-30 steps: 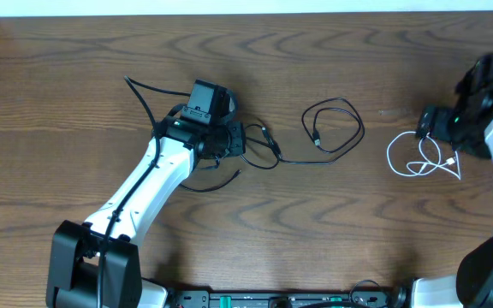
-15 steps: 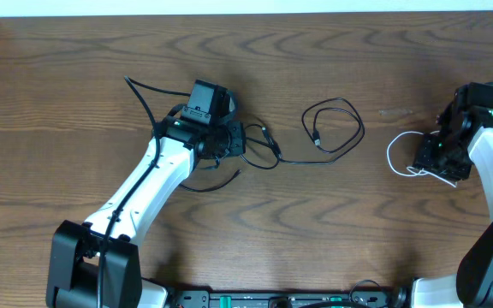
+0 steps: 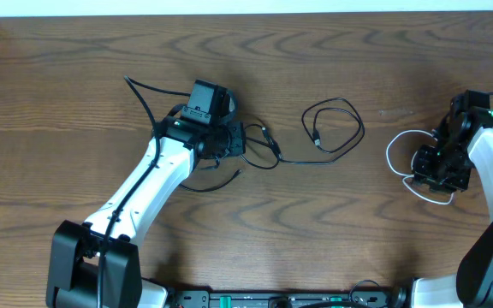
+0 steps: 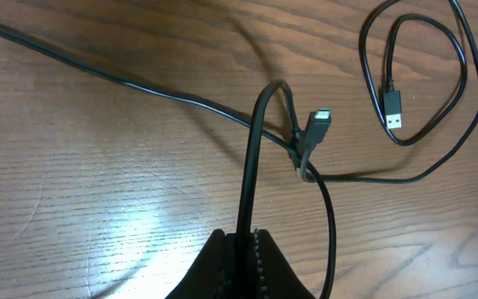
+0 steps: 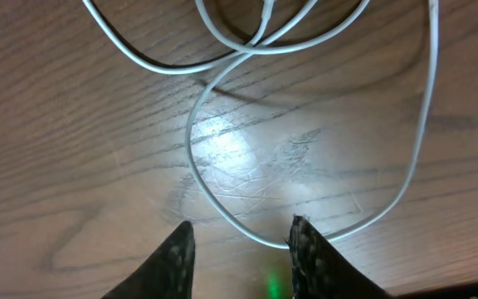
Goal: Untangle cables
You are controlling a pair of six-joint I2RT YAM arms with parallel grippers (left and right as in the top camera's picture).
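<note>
On the table (image 3: 255, 231), to the right of the black cable's (image 4: 251, 158) coil, the white cable (image 5: 191, 154) lay in loose loops. The right pincer (image 5: 241, 249) hung just over one loop, fingers spread and holding nothing. Left of that coil, the left pincer (image 4: 243, 249) was clamped tight on a strand of the black cable, near a small plug.
</note>
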